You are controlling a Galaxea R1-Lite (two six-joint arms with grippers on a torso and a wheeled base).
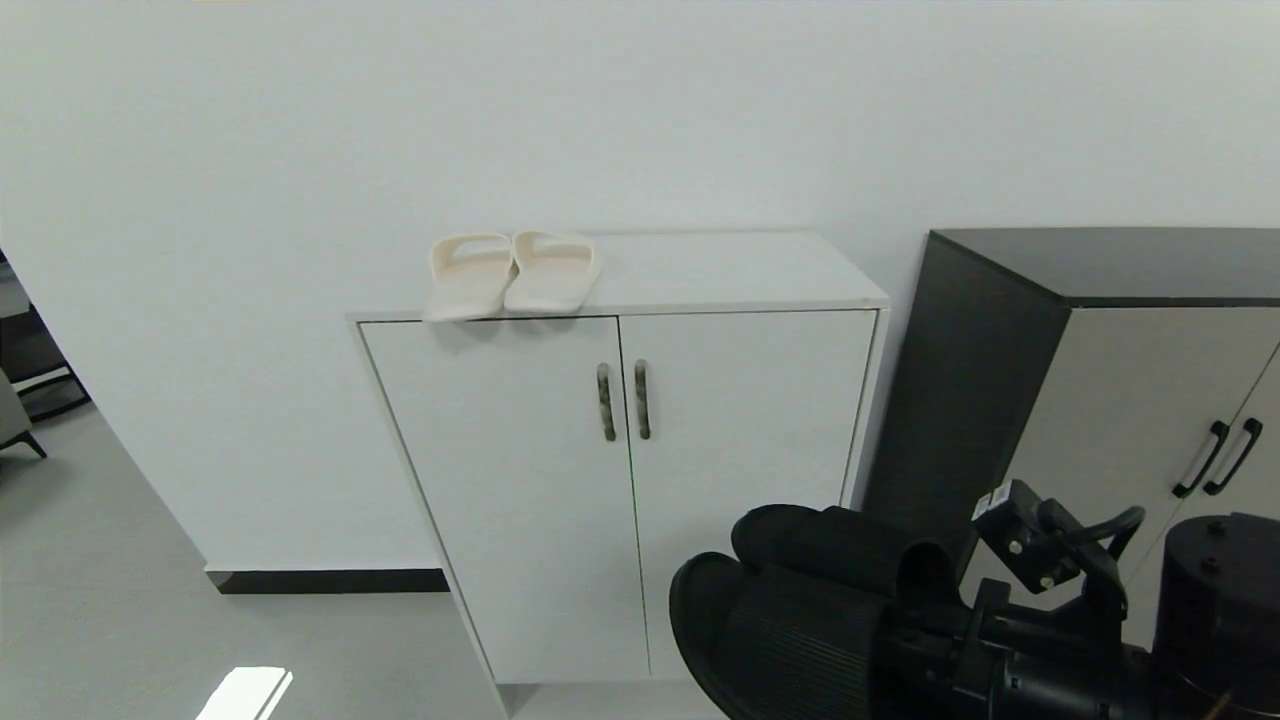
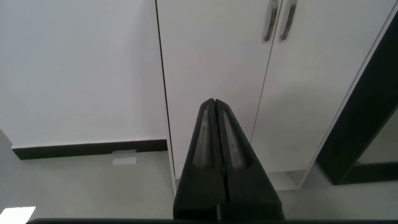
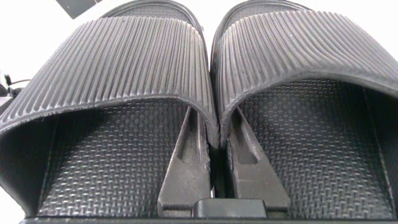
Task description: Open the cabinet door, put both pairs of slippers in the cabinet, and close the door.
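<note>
A white two-door cabinet (image 1: 740, 270) stands against the wall with both doors closed, its two handles (image 1: 623, 400) side by side at the middle. A cream pair of slippers (image 1: 512, 272) lies on its top near the left front edge. A black ribbed pair of slippers (image 1: 800, 600) hangs low in front of the right door. My right gripper (image 3: 214, 134) is shut on the black pair, one finger inside each slipper, pinching their inner walls together. My left gripper (image 2: 214, 102) is shut and empty, held low and pointing at the cabinet's left door (image 2: 211, 56).
A black cabinet (image 1: 960, 400) with grey doors stands close to the right of the white one. Grey floor (image 1: 120, 620) lies open to the left, with chair legs (image 1: 30, 400) at the far left edge. A dark skirting strip (image 1: 325, 580) runs along the wall.
</note>
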